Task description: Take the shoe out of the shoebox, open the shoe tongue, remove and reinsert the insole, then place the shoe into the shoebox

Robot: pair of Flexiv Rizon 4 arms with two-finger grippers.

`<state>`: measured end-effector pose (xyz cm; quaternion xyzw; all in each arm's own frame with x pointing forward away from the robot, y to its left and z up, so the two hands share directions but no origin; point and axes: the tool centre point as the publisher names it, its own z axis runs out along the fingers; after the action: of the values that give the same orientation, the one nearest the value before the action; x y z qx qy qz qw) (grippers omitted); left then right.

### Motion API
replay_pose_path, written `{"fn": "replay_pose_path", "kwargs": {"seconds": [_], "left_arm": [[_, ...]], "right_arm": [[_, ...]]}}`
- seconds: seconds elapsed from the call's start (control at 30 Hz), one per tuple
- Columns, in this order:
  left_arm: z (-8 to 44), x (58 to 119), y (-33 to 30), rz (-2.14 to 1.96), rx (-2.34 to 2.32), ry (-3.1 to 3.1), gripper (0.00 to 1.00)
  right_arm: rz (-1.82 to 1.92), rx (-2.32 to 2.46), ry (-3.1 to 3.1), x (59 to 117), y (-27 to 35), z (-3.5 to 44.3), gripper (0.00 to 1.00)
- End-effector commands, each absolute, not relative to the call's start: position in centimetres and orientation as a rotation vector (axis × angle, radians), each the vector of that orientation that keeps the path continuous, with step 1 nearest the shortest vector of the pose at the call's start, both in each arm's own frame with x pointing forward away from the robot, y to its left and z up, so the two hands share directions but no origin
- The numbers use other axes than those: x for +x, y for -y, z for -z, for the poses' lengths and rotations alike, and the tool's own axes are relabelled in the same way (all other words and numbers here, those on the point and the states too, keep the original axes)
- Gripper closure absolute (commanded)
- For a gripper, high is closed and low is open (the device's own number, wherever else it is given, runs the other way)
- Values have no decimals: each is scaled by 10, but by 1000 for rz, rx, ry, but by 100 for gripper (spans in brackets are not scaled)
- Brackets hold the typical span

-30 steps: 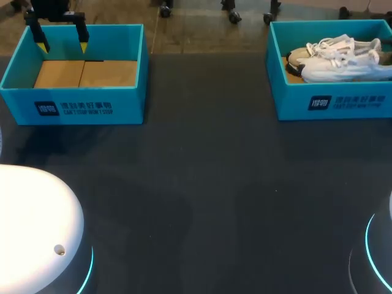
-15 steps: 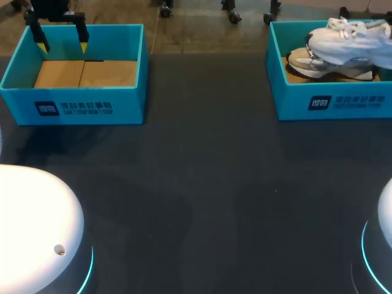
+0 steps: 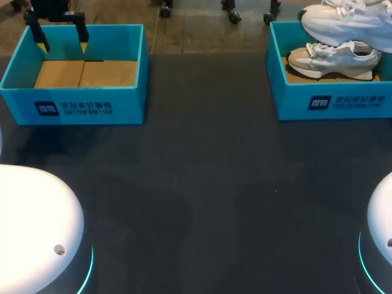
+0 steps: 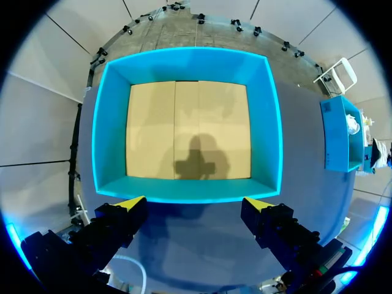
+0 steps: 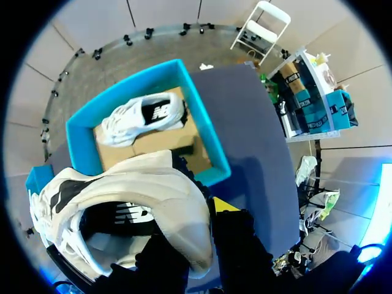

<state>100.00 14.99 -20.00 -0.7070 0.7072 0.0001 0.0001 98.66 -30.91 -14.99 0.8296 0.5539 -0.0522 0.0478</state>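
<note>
Holding one shoe (image 3: 349, 21) of two, right claw (image 5: 196, 211) clenched on it, left claw (image 4: 195, 203) released, two shoeboxes (image 3: 331, 104).

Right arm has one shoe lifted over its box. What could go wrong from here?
1. The right gripper seems to hold the lifted shoe near one end, most of it hanging off to one side; it could slip or twist.
2. The shoe sits just above the right shoebox rim and the second shoe inside; a low exit could clip either.
</note>
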Motion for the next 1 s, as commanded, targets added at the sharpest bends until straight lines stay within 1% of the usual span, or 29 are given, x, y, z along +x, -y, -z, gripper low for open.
{"fn": "replay_pose_path", "kwargs": {"seconds": [0.03, 0.2, 0.27, 0.93, 0.97, 1.0], "left_arm": [[200, 1000, -150, 0, -2221, -2222, 0], [200, 1000, -150, 0, -2221, -2222, 0], [200, 1000, -150, 0, -2221, -2222, 0], [200, 1000, -150, 0, -2221, -2222, 0], [200, 1000, -150, 0, -2221, -2222, 0], [200, 1000, -150, 0, -2221, -2222, 0]], "right_arm": [[56, 2403, -1636, 925, 268, 140, 100], [52, 2419, -1649, 887, 226, 140, 100], [-13, 2448, -1728, 876, 210, 143, 100], [-13, 2448, -1728, 876, 210, 143, 100], [-12, 2443, -1734, 874, 206, 143, 100], [5, 2417, -1745, 863, 191, 142, 100]]}}
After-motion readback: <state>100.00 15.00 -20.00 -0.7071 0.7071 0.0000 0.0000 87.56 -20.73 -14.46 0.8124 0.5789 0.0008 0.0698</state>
